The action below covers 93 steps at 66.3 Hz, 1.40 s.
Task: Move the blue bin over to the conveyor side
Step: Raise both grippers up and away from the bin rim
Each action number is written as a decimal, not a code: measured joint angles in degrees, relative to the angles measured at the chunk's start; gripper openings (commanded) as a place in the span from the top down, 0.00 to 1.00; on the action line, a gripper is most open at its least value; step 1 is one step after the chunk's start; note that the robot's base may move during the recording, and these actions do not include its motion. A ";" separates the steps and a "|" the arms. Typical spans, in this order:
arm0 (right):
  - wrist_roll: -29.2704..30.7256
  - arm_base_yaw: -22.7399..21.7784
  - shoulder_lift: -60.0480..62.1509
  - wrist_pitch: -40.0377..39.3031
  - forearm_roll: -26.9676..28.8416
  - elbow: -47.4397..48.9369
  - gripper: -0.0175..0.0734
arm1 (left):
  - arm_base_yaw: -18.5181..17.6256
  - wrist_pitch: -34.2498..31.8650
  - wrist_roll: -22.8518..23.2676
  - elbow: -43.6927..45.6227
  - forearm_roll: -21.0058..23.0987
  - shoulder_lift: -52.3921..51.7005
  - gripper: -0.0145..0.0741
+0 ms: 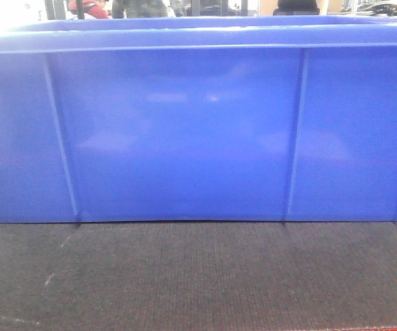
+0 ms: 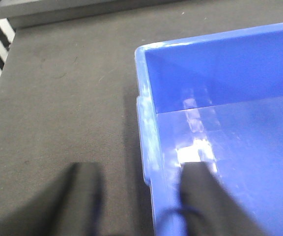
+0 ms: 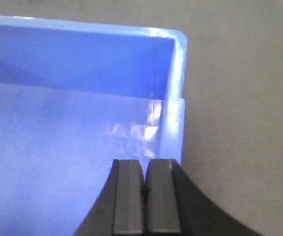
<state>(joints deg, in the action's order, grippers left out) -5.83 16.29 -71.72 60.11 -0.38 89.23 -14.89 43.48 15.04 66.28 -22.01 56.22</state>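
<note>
Bin (image 1: 185, 131) sits on the belt (image 1: 198, 276), its long side filling the front view, one end under each wrist.

Left gripper (image 2: 139, 196) is spread, and the bin's left end wall (image 2: 149, 147) runs up between its fingers: one finger (image 2: 82, 196) outside over the belt, the other (image 2: 205, 196) inside over the bin floor. Whether either pad touches the wall I cannot tell.

Right gripper (image 3: 145, 196) has its pads pressed together with nothing between them. It hangs just inside the right end wall (image 3: 176, 123), which lies to its right; the belt is beyond that.

Judging from this, the left arm is placed to clamp its wall, while the right must open and shift outward to straddle its own.
</note>
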 measured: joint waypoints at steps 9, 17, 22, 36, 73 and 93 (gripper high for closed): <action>1.44 0.00 7.83 -3.53 -0.38 -8.20 0.89 | 0.00 -6.31 1.71 -9.96 0.49 -9.14 0.84; 2.67 0.00 14.50 -8.11 -0.38 -16.62 0.89 | 0.00 -9.62 4.27 -17.14 0.89 -15.65 0.85; 3.19 0.00 19.93 -11.87 -0.38 -23.79 0.89 | 0.00 -10.38 4.68 -21.41 1.01 -19.41 0.85; 4.54 0.00 34.77 -21.04 -0.43 -42.07 0.89 | 0.00 -11.40 5.10 -30.60 4.12 -28.57 0.85; 4.81 0.00 71.40 -26.93 -0.56 -64.88 0.89 | 0.00 -14.30 5.15 -39.19 6.31 -43.56 0.85; 4.92 0.00 71.44 -30.12 -0.56 -65.23 0.89 | 0.00 -14.30 5.15 -39.24 6.31 -43.58 0.85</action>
<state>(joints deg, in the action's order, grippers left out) -0.91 16.29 -0.28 29.99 -0.94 24.01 -14.89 29.19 20.19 27.04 -15.70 12.64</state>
